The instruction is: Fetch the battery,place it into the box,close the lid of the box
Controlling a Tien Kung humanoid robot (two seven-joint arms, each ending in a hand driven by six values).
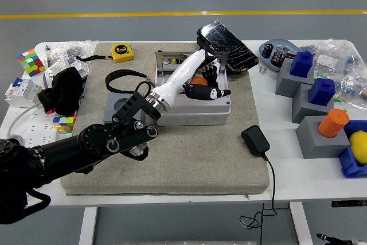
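While the lid stands open, the left robot hand is curled, seemingly around the battery, inside the box.

I work in a lab or workshop: grey floor with a yellow line, a white table crowded with blue blocks and a tape measure.

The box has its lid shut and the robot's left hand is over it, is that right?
Not quite. The head view shows the box open: its dark lid is tipped up and back at the far side, and something orange shows inside. The rest is right: the left hand is over the box.
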